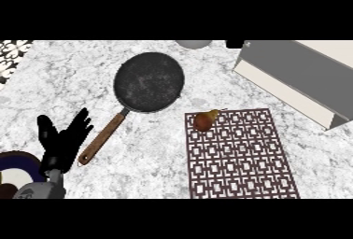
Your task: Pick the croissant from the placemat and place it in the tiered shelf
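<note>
A small brown croissant point(204, 120) lies at the far left corner of the dark patterned placemat point(241, 158). The grey and cream tiered shelf point(296, 77) stands at the back right of the counter. My left hand point(62, 140) rests open at the lower left, fingers up, well away from the croissant. The right hand shows nowhere in the head view.
A black frying pan point(148, 81) with a wooden handle point(102, 139) lies between my left hand and the placemat. A dark-rimmed plate point(15, 163) sits at the lower left edge. A grey round object point(193, 44) peeks in at the top.
</note>
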Controlling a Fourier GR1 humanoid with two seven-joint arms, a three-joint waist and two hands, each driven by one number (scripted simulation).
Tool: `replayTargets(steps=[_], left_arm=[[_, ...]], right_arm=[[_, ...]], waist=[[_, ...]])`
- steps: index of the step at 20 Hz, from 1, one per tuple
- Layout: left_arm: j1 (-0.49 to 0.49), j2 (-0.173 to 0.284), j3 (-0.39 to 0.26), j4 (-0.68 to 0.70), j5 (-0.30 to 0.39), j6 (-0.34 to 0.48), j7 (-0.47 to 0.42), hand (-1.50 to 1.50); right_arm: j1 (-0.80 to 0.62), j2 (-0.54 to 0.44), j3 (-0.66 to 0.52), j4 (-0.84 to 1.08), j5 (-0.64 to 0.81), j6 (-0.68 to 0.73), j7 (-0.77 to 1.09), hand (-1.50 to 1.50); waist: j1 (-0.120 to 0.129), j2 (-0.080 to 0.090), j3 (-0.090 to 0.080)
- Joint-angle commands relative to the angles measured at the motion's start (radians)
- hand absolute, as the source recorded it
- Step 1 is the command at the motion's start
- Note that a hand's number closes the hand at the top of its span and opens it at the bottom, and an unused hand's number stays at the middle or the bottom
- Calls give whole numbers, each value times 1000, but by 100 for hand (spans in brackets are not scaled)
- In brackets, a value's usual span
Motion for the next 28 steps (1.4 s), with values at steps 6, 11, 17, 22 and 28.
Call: replayTargets(steps=[6, 11, 17, 22, 28], left_arm=[[-14, -2, 17, -12, -12, 0, 35, 0], [-24, -41, 15, 68, -22, -11, -21, 0], [0, 13, 61, 37, 3, -57, 12, 0], [21, -23, 24, 2, -31, -37, 7, 0], [5, -40, 31, 39, -41, -28, -26, 0]], right_arm=[[9, -78, -9, 188, 3, -116, -147, 150], [34, -50, -5, 252, 6, -225, -190, 150], [-1, -76, -15, 307, -25, -232, -246, 150], [14, -115, 0, 400, -3, -245, -313, 150], [-16, -71, -91, 334, -60, -410, -201, -150]], waist=[[4, 3, -2], [-1, 4, -3], [2, 2, -2], [4, 3, -2], [1, 4, -2]])
